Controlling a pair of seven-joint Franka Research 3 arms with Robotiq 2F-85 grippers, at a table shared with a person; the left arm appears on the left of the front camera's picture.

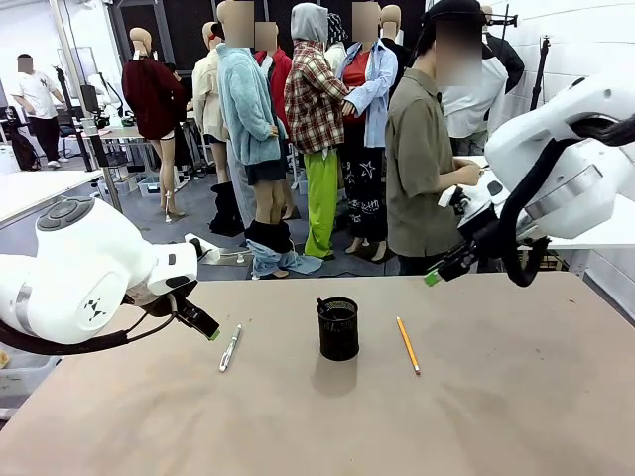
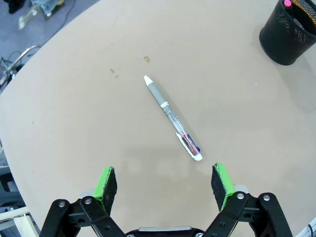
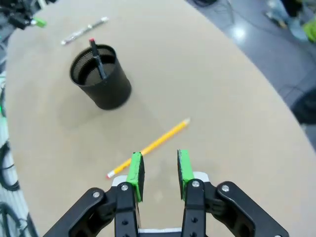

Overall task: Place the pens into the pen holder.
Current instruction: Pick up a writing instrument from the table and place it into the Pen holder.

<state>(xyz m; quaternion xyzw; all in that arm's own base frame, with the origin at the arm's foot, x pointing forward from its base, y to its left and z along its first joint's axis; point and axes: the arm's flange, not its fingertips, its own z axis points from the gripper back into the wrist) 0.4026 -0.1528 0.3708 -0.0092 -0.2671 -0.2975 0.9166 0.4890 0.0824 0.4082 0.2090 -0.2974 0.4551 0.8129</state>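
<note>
My left claw (image 2: pixel 165 180) gapes wide over the tan tabletop (image 2: pixel 74 123); my right claw (image 3: pixel 159 165) stands narrow, empty, above the pencil (image 3: pixel 165 137). A person (image 1: pixel 417 149) stands past the far edge.

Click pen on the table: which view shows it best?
Left wrist view: the click pen lies whole and sharp. Front view shows it small, left of the pen holder; right wrist view, a blurred streak.
</note>
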